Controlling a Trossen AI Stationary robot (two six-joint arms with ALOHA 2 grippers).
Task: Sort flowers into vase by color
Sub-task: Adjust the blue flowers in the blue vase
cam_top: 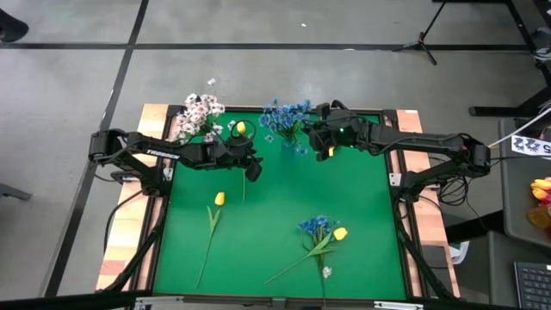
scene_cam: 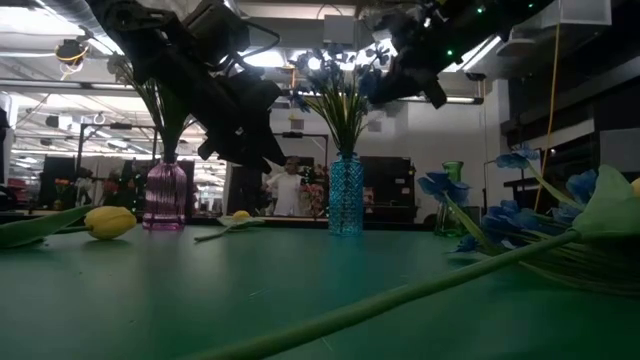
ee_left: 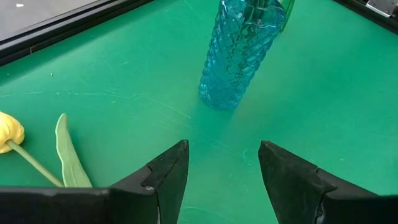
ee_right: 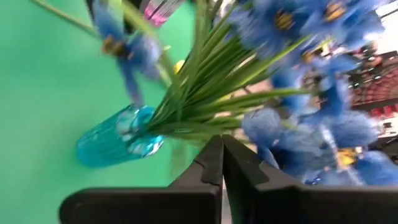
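- At the far left of the table, a pink vase (scene_cam: 165, 195) is seen with white sprays (cam_top: 200, 114) in it; a yellow bloom (cam_top: 240, 128) is seen just beside them.
- The left gripper (cam_top: 252, 167) is held above the mat, right of that vase; its fingers (ee_left: 168, 171) are spread and nothing is between them.
- A loose yellow tulip (cam_top: 219, 199) lies on the green mat (cam_top: 284, 215) below the left gripper, toward the near side. Its long stalk runs from the bud down toward the near left corner, so the bud end is the end nearest this gripper.
- In the middle, the blue vase (scene_cam: 346, 194) stands upright with blue flowers (cam_top: 284, 116) in it.
- The right gripper (cam_top: 331, 151) is found just beside these blue blooms, its fingers pressed together; no stem is seen between them.
- At the near right, a mixed bunch (cam_top: 320, 231) of blue blooms and one yellow bud lies flat, well apart from both grippers.
- The left arm is judged nearer to the single tulip.
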